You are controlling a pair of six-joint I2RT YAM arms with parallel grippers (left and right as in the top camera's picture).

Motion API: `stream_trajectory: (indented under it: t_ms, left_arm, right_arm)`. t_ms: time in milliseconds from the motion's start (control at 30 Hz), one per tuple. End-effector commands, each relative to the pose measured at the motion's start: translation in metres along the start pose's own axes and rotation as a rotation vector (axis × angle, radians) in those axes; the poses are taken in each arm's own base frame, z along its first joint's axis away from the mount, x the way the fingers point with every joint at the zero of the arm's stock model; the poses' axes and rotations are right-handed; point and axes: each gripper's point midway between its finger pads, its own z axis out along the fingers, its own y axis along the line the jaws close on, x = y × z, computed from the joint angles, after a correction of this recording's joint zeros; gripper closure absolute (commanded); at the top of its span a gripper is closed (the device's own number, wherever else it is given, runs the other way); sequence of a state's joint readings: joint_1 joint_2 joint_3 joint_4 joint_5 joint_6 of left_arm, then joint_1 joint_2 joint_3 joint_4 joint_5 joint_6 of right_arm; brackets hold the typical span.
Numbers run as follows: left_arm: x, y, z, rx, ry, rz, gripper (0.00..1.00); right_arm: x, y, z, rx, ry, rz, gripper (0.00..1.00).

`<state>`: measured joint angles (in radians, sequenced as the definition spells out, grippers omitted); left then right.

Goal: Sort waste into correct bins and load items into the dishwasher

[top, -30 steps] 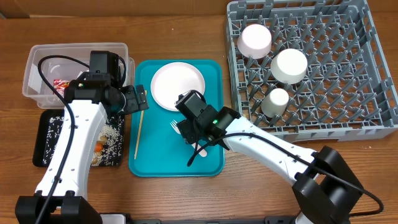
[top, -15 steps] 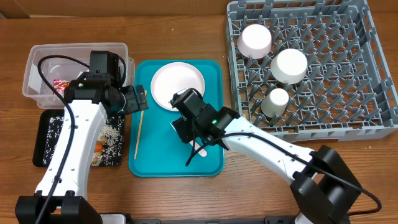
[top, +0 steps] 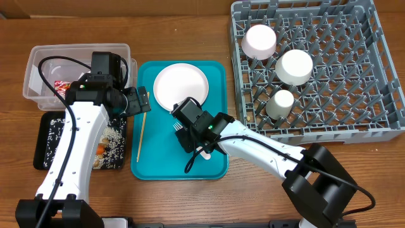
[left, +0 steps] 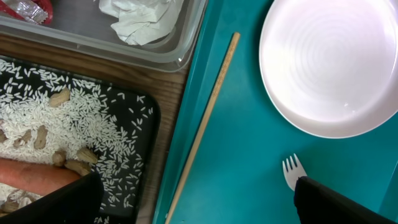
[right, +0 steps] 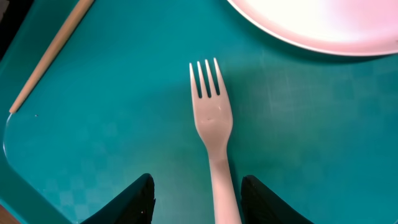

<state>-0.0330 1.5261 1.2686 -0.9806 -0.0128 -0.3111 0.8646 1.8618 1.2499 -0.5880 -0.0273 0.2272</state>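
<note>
Toward the left of the overhead view the left gripper [top: 140, 102] is held spread and empty beside the wooden stick [top: 142, 136], while at lower centre the fork [right: 211, 118], flat on the teal tray [top: 152, 166], is straddled by the parted, ungripping right gripper [right: 198, 190], so the off-centre handle could be skidded aside.

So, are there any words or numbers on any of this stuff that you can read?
No text can be read anywhere.
The red wrapper in the clear tub may have print, but it is too small and blurred to read.
The plate, fork, teal tray and grey rack show no writing.
</note>
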Motion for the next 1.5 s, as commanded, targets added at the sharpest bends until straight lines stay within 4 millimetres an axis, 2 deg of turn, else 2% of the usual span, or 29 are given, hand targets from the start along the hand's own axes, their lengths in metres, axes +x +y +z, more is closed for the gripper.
stream_trajectory:
  t_ms: [0,567,667,767,900,967,1067,1233,1333,1467]
  left_arm:
    - [0.000,0.001,0.002,-0.013,0.002,-0.005,0.00]
    - [0.002,0.001,0.003,-0.013,0.007,-0.006,0.00]
    - [0.004,-0.009,0.003,0.042,0.020,-0.006,0.00]
    - [0.002,-0.024,0.002,0.125,0.019,-0.003,0.00]
    - [-0.010,-0.031,0.004,0.156,-0.024,-0.009,0.01]
    - [-0.015,-0.033,0.009,0.159,-0.028,-0.041,0.02]
    - [-0.014,-0.043,0.024,0.195,0.009,-0.071,0.04]
    - [0.000,-0.076,0.058,0.295,0.118,-0.039,0.11]
    - [0.006,-0.086,0.081,0.288,0.149,-0.020,0.19]
    - [0.014,-0.096,0.101,0.275,0.185,-0.057,0.22]
  right_arm:
    - [0.005,0.000,0.001,-0.005,0.016,0.014,0.52]
    - [0.001,0.001,0.001,-0.009,0.001,0.014,0.52]
    - [-0.002,-0.001,-0.001,-0.010,-0.001,0.020,0.51]
    - [-0.014,-0.009,-0.017,-0.001,0.001,0.047,0.51]
    - [-0.043,-0.013,-0.062,-0.041,-0.039,0.090,0.51]
    - [-0.055,-0.015,-0.083,-0.055,-0.070,0.103,0.49]
    - [-0.062,-0.021,-0.110,-0.052,-0.108,0.110,0.45]
    - [-0.048,-0.045,-0.135,0.042,-0.097,0.136,0.40]
    - [-0.031,-0.061,-0.137,0.135,-0.042,0.143,0.39]
    - [-0.014,-0.068,-0.134,0.175,0.019,0.145,0.38]
